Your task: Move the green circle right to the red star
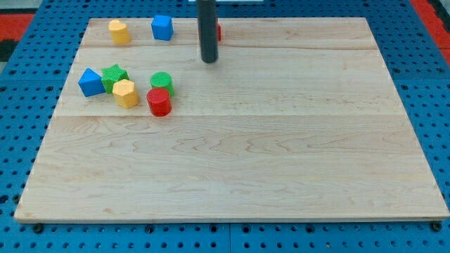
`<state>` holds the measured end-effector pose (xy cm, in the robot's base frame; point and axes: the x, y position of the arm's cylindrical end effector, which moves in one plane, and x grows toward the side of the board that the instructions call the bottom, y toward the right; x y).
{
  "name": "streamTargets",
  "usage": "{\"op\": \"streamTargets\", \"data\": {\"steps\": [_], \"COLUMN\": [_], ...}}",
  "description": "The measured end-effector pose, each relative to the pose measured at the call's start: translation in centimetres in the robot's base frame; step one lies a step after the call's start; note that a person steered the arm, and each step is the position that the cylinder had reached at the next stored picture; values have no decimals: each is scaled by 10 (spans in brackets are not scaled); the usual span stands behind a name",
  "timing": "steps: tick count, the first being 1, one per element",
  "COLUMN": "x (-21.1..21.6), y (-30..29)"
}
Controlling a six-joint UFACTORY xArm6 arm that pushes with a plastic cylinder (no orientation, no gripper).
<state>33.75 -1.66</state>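
Note:
The green circle (161, 81) sits at the board's upper left, touching the red cylinder (159, 102) just below it. The red star (217, 31) is at the view's top, mostly hidden behind my rod; only a red sliver shows at the rod's right side. My tip (209, 60) rests on the board just below the red star, to the right of and above the green circle, well apart from it.
A yellow block (119, 31) and a blue block (162, 27) sit at the top left. A blue block (90, 82), a green star (114, 75) and a yellow hexagon (125, 93) cluster left of the green circle. The wooden board (281, 140) lies on a blue pegboard.

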Motion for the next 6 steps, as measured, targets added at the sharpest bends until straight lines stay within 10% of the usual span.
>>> {"op": "streamTargets", "data": {"steps": [2, 6], "x": [111, -1], "y": [-63, -80]}}
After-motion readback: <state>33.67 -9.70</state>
